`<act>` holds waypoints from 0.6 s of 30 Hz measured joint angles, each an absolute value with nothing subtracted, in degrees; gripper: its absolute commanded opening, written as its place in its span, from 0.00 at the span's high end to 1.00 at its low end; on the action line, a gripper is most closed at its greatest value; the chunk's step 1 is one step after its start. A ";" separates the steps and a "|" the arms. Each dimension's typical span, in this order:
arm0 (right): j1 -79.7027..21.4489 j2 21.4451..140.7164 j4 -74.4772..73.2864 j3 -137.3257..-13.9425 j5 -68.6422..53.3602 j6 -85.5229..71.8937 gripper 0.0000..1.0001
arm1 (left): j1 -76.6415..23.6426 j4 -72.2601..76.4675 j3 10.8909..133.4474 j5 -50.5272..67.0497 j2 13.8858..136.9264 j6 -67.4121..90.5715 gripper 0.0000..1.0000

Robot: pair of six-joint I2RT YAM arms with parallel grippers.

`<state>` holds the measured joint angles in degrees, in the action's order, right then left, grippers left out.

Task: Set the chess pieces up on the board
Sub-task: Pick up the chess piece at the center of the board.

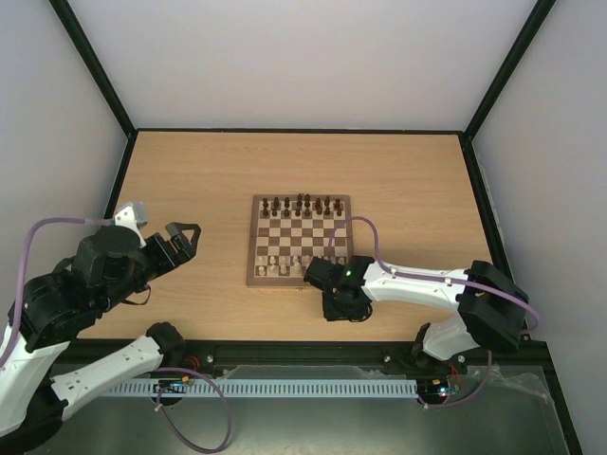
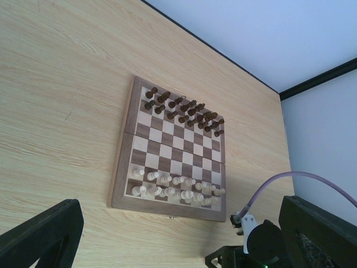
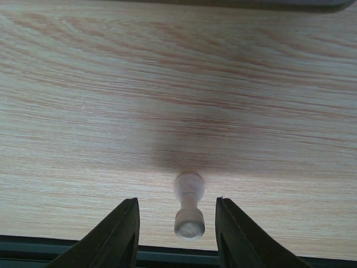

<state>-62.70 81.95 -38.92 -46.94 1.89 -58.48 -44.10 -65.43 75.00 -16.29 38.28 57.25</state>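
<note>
The board (image 1: 254,242) lies mid-table, also in the left wrist view (image 2: 120,167). Dark brown chess pieces (image 1: 302,205) fill its two far rows (image 2: 181,109). Cream chess pieces (image 1: 285,268) stand on its two near rows (image 2: 175,187). My right gripper (image 1: 343,305) is low over the table just in front of the board's near right corner. It is open (image 3: 175,199), with one cream piece (image 3: 189,223) upright on the table between the fingers, touching neither. My left gripper (image 1: 185,232) is open and empty, held above the table left of the board (image 2: 179,204).
The dark front rail (image 3: 167,259) of the table runs just in front of the cream piece. The right arm's purple cable (image 1: 365,232) arches over the board's right side. Black frame posts (image 1: 484,209) and white walls bound the tabletop.
</note>
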 measured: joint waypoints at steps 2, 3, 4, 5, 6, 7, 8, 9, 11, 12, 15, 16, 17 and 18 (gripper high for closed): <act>-63.02 82.28 -38.87 -46.92 1.85 -58.59 0.66 | -44.10 -65.43 74.89 -16.27 38.09 57.36 0.01; -63.20 82.37 -38.87 -46.83 1.83 -58.74 0.66 | -44.10 -65.43 74.83 -16.27 37.95 57.45 0.01; -63.37 82.39 -38.87 -46.72 1.80 -58.81 0.67 | -44.10 -65.43 74.76 -16.27 37.82 57.49 0.01; -63.51 82.41 -38.89 -46.61 1.80 -58.96 0.69 | -44.10 -65.41 74.56 -16.27 37.63 57.52 0.01; -63.64 82.43 -38.87 -46.48 1.78 -59.07 0.70 | -44.10 -65.41 74.37 -16.27 37.47 57.56 0.01; -63.75 82.43 -38.89 -46.35 1.78 -59.27 0.72 | -44.10 -65.41 74.13 -16.27 37.34 57.65 0.01; -63.79 82.43 -38.89 -46.24 1.76 -59.40 0.72 | -44.10 -65.39 74.00 -16.27 37.30 57.69 0.01; -63.86 82.43 -38.89 -46.13 1.72 -59.53 0.74 | -44.10 -65.39 73.84 -16.27 37.30 57.69 0.01; -63.88 82.46 -38.89 -45.98 1.69 -59.70 0.79 | -44.10 -65.39 73.80 -16.25 37.30 57.69 0.01; -63.88 82.46 -38.87 -45.95 1.69 -59.72 0.83 | -44.10 -65.39 73.80 -16.25 37.28 57.69 0.01; -63.90 82.52 -38.87 -45.93 1.72 -60.01 0.87 | -44.10 -65.30 73.80 -16.25 37.26 57.69 0.01; -63.90 82.52 -38.89 -45.93 1.76 -60.07 0.87 | -44.10 -65.21 73.80 -16.25 37.26 57.69 0.01; -63.90 82.52 -38.89 -45.93 1.76 -60.07 0.87 | -44.10 -65.12 73.80 -16.25 37.26 57.69 0.01; -63.90 82.54 -38.94 -45.95 1.85 -60.05 0.87 | -44.10 -65.01 73.80 -16.25 37.26 57.69 0.01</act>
